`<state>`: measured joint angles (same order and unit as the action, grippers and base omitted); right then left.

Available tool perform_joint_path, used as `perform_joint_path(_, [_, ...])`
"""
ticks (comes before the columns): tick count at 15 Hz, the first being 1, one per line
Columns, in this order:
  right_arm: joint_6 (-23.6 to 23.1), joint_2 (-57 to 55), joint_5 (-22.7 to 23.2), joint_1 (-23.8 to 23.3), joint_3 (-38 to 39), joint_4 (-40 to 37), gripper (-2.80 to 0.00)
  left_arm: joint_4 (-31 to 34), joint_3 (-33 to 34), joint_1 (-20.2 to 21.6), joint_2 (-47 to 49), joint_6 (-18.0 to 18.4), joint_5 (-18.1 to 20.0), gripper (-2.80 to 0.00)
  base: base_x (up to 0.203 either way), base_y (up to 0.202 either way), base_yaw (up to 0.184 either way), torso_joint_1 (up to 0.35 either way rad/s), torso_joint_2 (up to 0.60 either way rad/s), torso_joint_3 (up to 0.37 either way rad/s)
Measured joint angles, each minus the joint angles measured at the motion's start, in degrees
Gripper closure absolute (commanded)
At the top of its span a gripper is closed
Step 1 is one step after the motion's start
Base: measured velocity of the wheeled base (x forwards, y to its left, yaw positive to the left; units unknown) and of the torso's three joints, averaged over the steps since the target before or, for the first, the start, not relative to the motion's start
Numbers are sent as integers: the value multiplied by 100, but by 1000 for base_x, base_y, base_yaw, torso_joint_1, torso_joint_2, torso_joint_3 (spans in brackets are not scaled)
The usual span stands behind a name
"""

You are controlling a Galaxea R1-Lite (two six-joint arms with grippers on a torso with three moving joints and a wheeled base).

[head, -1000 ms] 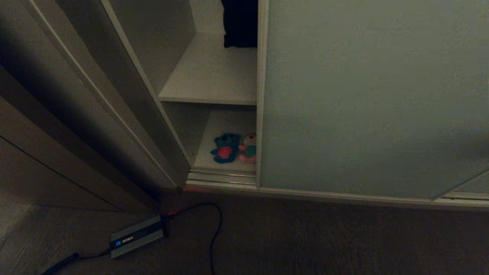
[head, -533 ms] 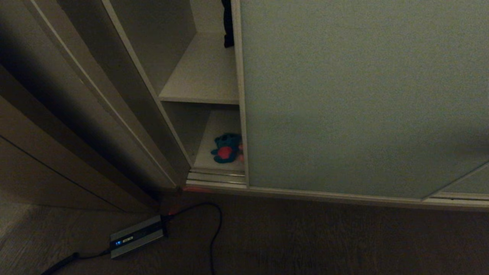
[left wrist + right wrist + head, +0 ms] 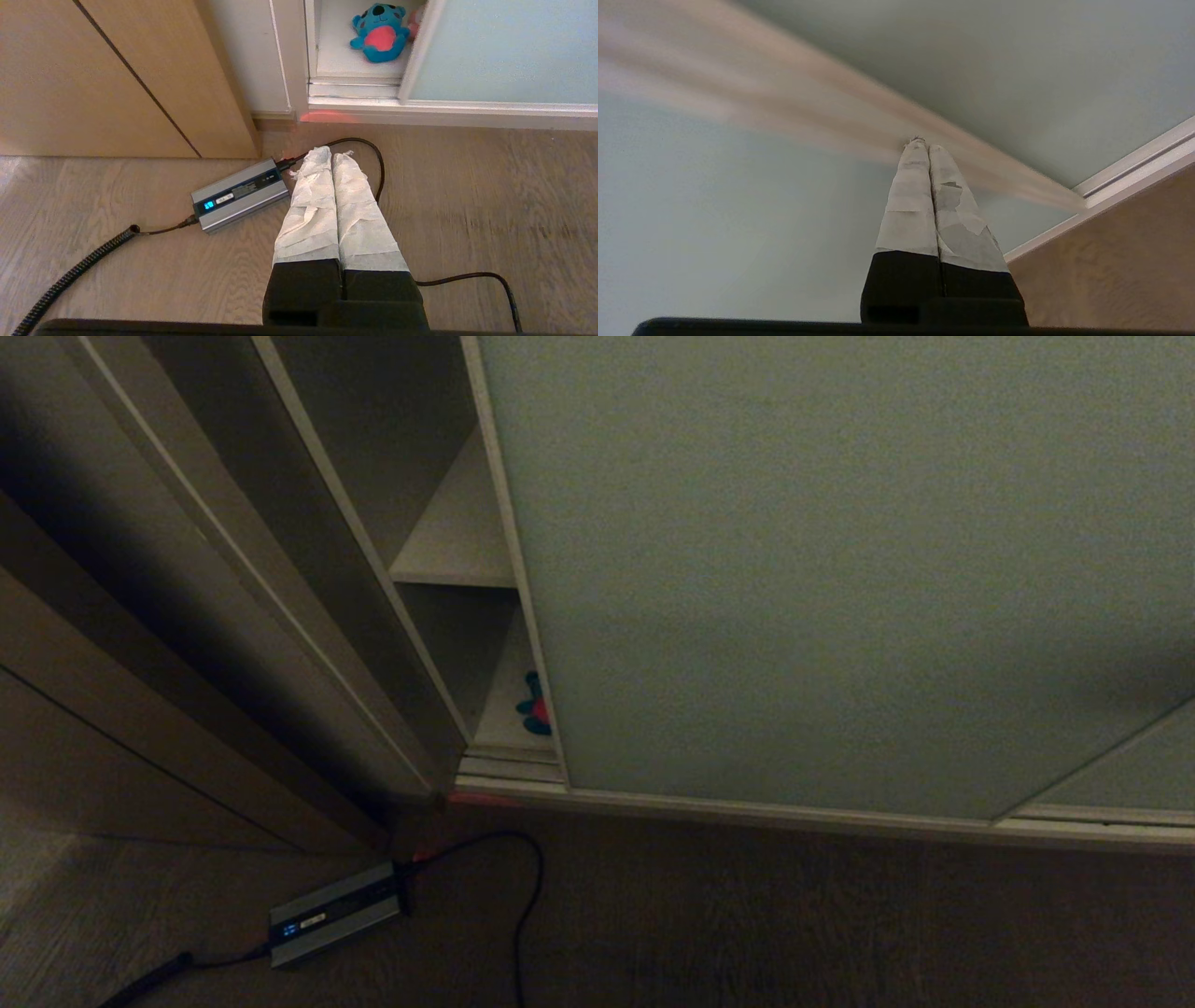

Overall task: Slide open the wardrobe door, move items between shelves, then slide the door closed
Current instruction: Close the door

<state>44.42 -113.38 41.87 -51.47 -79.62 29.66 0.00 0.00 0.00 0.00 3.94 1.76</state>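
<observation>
We have the sliding wardrobe door (image 3: 822, 569) nearly closed, leaving a narrow gap through which the blue plush toy (image 3: 379, 32) shows on the bottom shelf (image 3: 348, 65). Our right gripper (image 3: 923, 144), jaws pressed together on nothing, tips against the door frame; our left gripper (image 3: 325, 154) hangs closed, empty, above the floor (image 3: 467, 196). We judge only the last bit of closing remains

Sliding wardrobe door (image 3: 840, 569) covering most of the opening, a narrow gap at its left edge exposing two shelves (image 3: 457, 555), a plush toy (image 3: 379, 32) on the lower; power adapter (image 3: 334, 913) on the floor (image 3: 747, 915) in front.
</observation>
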Motion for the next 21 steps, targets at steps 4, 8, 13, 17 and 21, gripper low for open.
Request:
perform_joint_path(4, [-2, 680, 296, 195, 907, 394, 0, 0, 0, 0, 0, 0, 0, 0, 0, 0, 0, 0, 0, 0])
perform_joint_path(8, [0, 1338, 398, 367, 1371, 431, 0, 0, 0, 0, 0, -2, 0, 0, 0, 0, 0, 0, 0, 0])
perform_joint_path(13, [-2, 2045, 756, 656, 2020, 433, 0, 0, 0, 0, 0, -2, 0, 0, 0, 0, 0, 0, 0, 0])
perform_joint_path(17, [8, 2613, 793, 743, 2592, 431, 0, 0, 0, 0, 0, 0, 0, 0, 0, 0, 0, 0, 0, 0])
perform_joint_path(21, [6, 2893, 750, 408, 2751, 407, 0, 0, 0, 0, 0, 0, -2, 0, 0, 0, 0, 0, 0, 0])
